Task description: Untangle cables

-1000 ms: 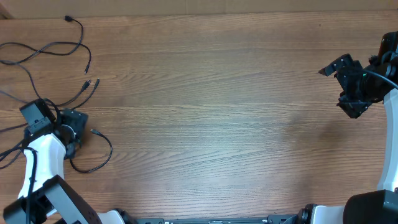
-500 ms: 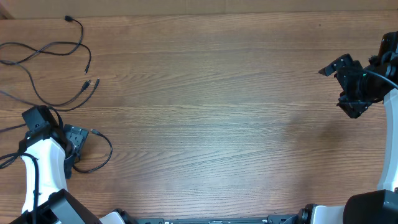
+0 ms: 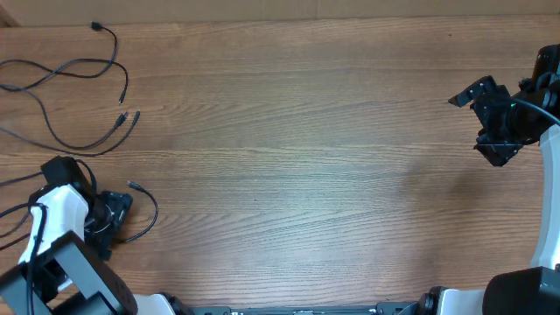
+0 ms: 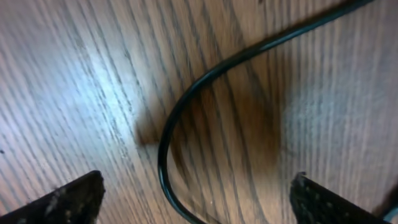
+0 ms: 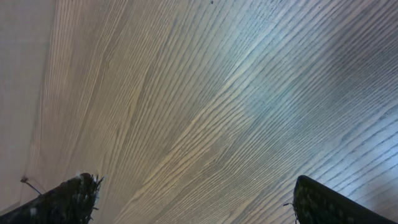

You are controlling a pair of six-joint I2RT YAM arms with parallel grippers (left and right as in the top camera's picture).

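We look down on a wooden table (image 3: 306, 157) with one robot arm at each side. The cables (image 3: 66, 144), thin and black, lie as loose strands in the far left corner, winding across the wood and running off the left edge, with two small plugs (image 3: 129, 117) side by side at their right end. Nearer the front edge, a separate looped cable (image 3: 155, 214) curves in an arc just to the right of the left gripper (image 3: 109, 214), its free plug pointing up and to the left. The left gripper sits low over the table beside this arc. In the left wrist view, the left gripper (image 4: 196, 199) stands wide open, its two dark fingertips (image 4: 68, 198) far apart, and the looped cable (image 4: 163, 149) bends across the wood between them, touching neither. The right gripper (image 3: 486, 122) hangs at the far right of the table, well apart from every cable. In its wrist view, the right gripper (image 5: 196, 199) is also spread wide open over wood grain, holding nothing.
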